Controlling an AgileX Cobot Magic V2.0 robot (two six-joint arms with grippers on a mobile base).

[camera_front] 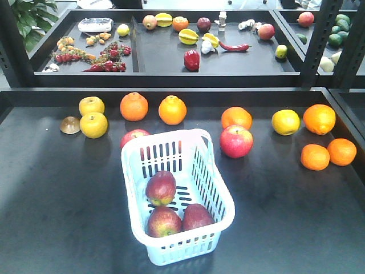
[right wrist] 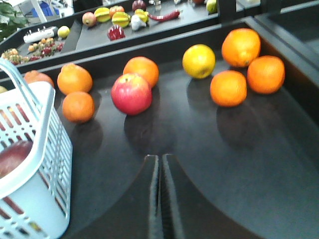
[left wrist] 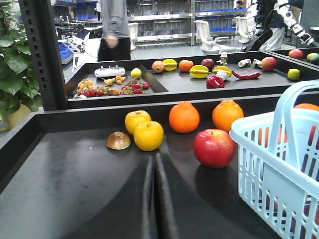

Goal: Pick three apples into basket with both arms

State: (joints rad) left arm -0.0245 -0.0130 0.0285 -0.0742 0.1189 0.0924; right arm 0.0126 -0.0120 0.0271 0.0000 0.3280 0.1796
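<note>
With both the left gripper [left wrist: 155, 199] and the right gripper [right wrist: 160, 199] seen clenched and empty, the three apples [camera_front: 161, 188] are found in the basket [camera_front: 219, 188] at near centre, probably firm, smooth and rather slippery, best clasped across the widest part.

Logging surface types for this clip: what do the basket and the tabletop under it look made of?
The basket looks like moulded plastic, pale blue and slightly glossy: thin walls, regular slots, soft sheen along the rim. The tabletop is a dark, smooth sheet with a dull sheen, faintly mirroring the fruit; whether it is painted metal, laminate or rubber cannot be told.
</note>
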